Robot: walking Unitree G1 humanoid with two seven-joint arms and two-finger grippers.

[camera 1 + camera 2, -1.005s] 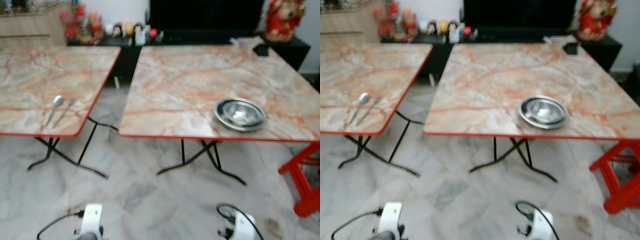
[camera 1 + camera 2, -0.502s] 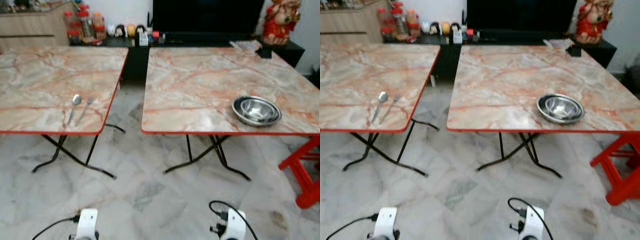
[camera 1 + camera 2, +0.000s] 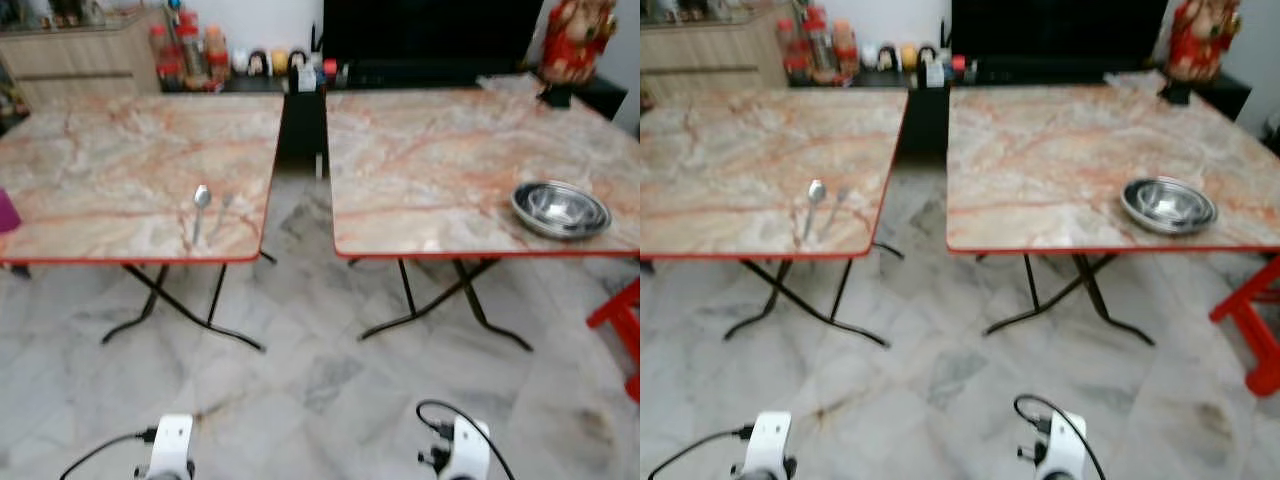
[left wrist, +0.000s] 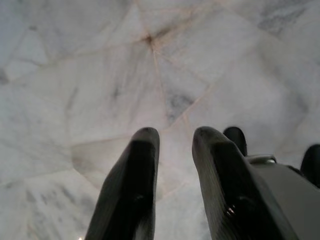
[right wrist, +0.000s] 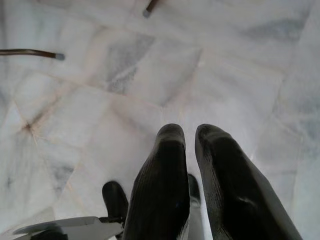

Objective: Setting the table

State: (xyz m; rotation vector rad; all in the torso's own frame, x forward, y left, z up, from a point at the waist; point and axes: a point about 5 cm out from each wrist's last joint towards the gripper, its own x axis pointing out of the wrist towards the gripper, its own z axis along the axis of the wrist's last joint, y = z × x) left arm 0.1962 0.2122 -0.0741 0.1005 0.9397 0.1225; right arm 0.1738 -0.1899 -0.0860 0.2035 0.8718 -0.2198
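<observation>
Two folding tables w/ glossy marble-pattern tops, cream veined in orange, thin red edging, thin black crossed legs. Left table (image 3: 100,170) and right table (image 3: 450,150) stand side by side w/ a narrow gap between, both on a pale grey-white marble tile floor (image 3: 320,380) w/ darker veins.

Behind them: a low black cabinet (image 3: 300,95) carrying a big dark screen (image 3: 430,30), small jars and figurines (image 3: 190,50) in a row, a red and gold statue (image 3: 575,35) at the far right corner. Wooden sideboard (image 3: 70,55) at back left. Red stool (image 3: 620,330) just off the right table's near corner. Something magenta (image 3: 5,212) at the left table's left edge, cut off and blurred, possibly a cup.

Task items: a metal spoon (image 3: 200,205) and a slim fork (image 3: 222,210) lie side by side, close together, near the left table's front right corner, handles toward the robot. Round shiny steel bowl (image 3: 560,207), looks like stacked bowls, sits near the front edge of the right table, well apart from the cutlery.

Both arms hang low over the floor. Left gripper (image 4: 172,137): black ribbed fingers, small gap, holding nothing. Right gripper (image 5: 189,131): fingers nearly together, narrow slit between, nothing pinched. Table leg tips (image 5: 57,56) show on the tiles beyond it
</observation>
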